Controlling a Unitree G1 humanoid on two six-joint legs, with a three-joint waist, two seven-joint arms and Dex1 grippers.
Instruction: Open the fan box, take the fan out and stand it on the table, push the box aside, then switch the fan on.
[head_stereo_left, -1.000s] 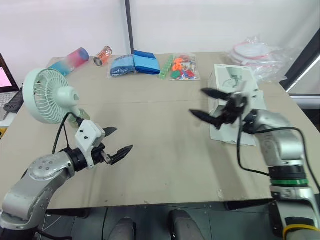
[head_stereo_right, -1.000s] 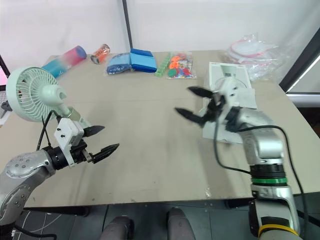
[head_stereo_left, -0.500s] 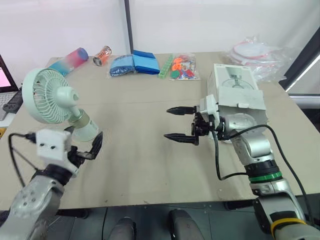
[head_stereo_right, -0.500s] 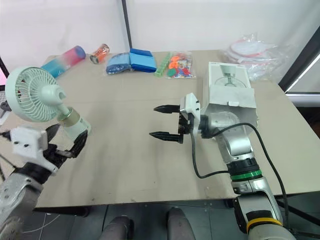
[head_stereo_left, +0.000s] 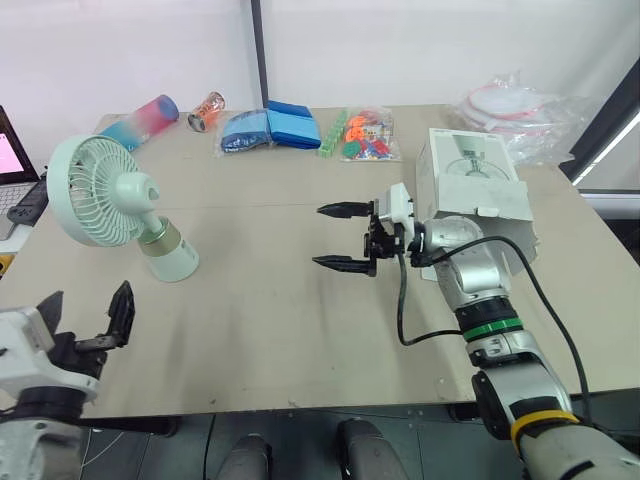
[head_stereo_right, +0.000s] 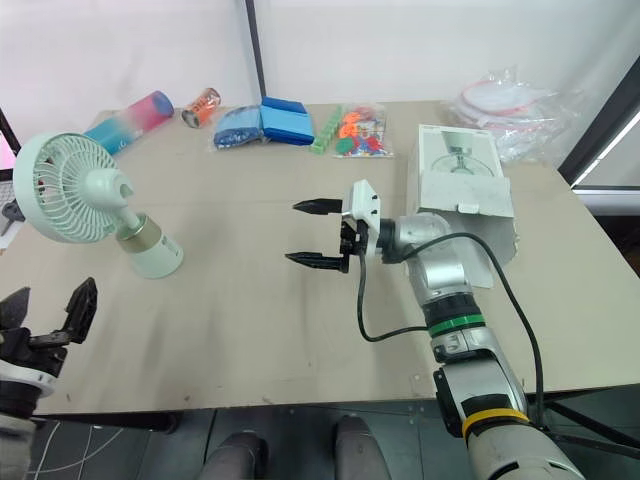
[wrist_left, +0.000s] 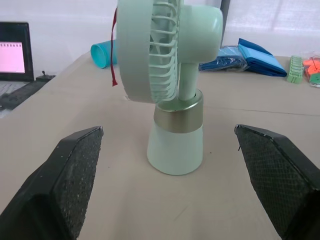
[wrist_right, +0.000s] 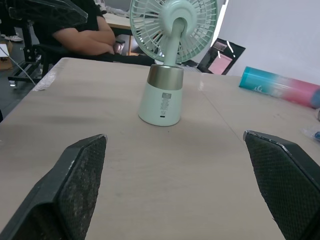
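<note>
The mint-green fan (head_stereo_left: 118, 205) stands upright on the table's left side, its base (wrist_left: 176, 145) resting on the tabletop. The white fan box (head_stereo_left: 470, 190) lies at the right, a flap hanging at its near end. My right gripper (head_stereo_left: 320, 236) hovers open over the table's middle, left of the box, pointing toward the fan with nothing between its fingers (wrist_right: 75, 185). My left gripper (head_stereo_left: 88, 310) is open at the front left edge, well short of the fan and facing it; its fingers (wrist_left: 75, 170) frame the fan from a distance.
Along the far edge lie a pink-blue bottle (head_stereo_left: 140, 120), a can (head_stereo_left: 207, 108), blue packets (head_stereo_left: 270, 127), colourful toys (head_stereo_left: 365, 135) and a plastic bag (head_stereo_left: 520, 105). A laptop (head_stereo_left: 8, 165) sits past the left edge. A seated person (wrist_right: 85, 35) is beyond the fan.
My left gripper drew back from beside the fan's base to the front left edge. My right gripper swung left, away from the box, toward the table's middle. The fan stayed put.
</note>
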